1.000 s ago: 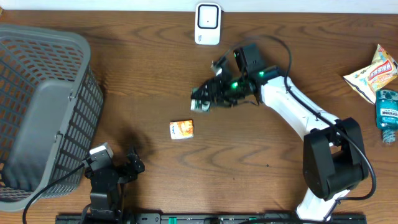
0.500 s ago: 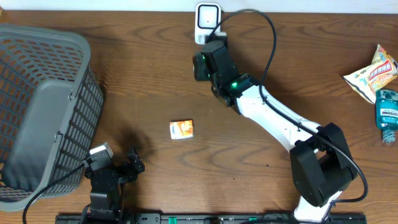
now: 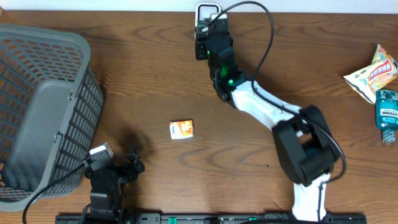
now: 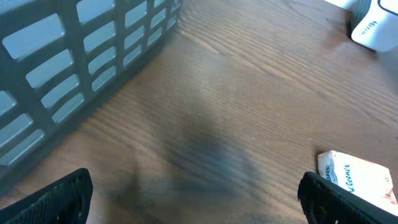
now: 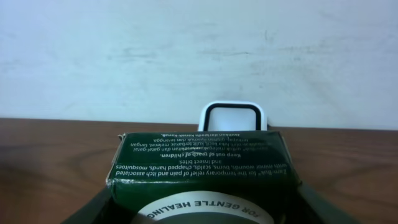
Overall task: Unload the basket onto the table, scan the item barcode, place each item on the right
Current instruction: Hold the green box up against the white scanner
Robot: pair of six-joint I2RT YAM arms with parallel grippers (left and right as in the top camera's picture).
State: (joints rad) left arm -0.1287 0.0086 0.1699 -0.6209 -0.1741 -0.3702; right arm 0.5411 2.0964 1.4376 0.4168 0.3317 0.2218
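Observation:
The item is a dark green box (image 5: 199,165) with white print, and my right gripper (image 5: 199,202) is shut on it. The box's printed side faces the wrist camera; no barcode shows. It is held just in front of the white scanner (image 5: 233,117), which stands at the table's far edge against the wall. From overhead the box (image 3: 200,38) hangs right below the scanner (image 3: 208,9). My left gripper (image 4: 199,202) sits open and empty low over the wood near the front left (image 3: 132,164).
A grey basket (image 3: 37,112) fills the left side (image 4: 74,62). A small orange-and-white packet (image 3: 181,129) lies mid-table, close to the left gripper's right finger (image 4: 357,180). A snack bag (image 3: 373,71) and a blue bottle (image 3: 387,112) lie at the right edge.
My right arm has swung from the table's middle to the far edge, carrying the green box up to the scanner. The left arm has not moved.

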